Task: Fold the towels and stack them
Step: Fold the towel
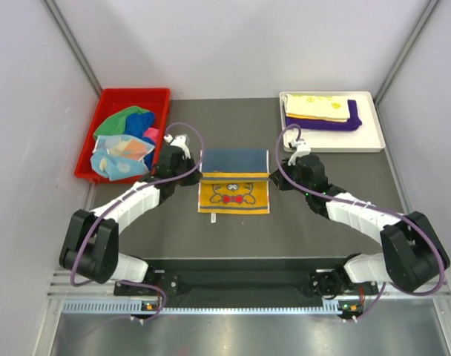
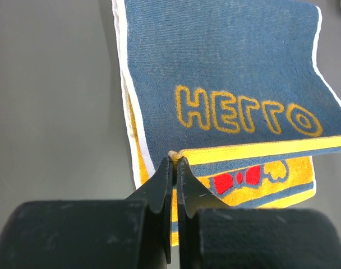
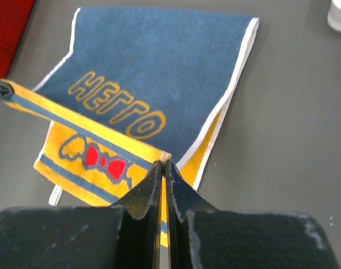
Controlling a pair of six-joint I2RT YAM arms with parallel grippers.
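My left tool and right tool are each pinched tight on a corner of the yellow-bordered edge of the navy towel. It lies at the centre of the top view on the counter, partly turned over itself. Finding: first fold in hand, not complete. Done: two folded towels, yellow over purple, in the white tray at upper right. Outstanding: a crumpled heap in the red bin at upper left. The held towel shows blue pile, white trim, yellow "Herro" lettering and a red bow.
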